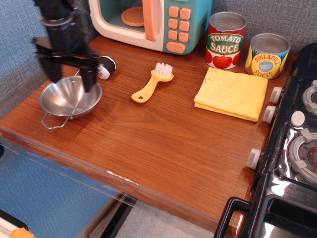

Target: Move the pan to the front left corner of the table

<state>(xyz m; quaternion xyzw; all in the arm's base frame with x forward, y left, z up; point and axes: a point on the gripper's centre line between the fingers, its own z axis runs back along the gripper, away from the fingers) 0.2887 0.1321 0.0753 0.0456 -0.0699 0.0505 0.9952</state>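
The shiny steel pan (69,100) with wire loop handles rests on the brown wooden table (163,134) near its front left corner. My black gripper (69,75) is open and empty, raised above the pan's back rim, fingers spread wide, one finger (89,75) over the right rim and the other over the left. It does not touch the pan.
A black and white toy sushi roll lies just behind the pan. A yellow brush (151,83) and a yellow cloth (232,93) lie to the right; two cans (226,39) and a toy microwave (148,22) stand further back. A black toy stove (292,148) fills the right side.
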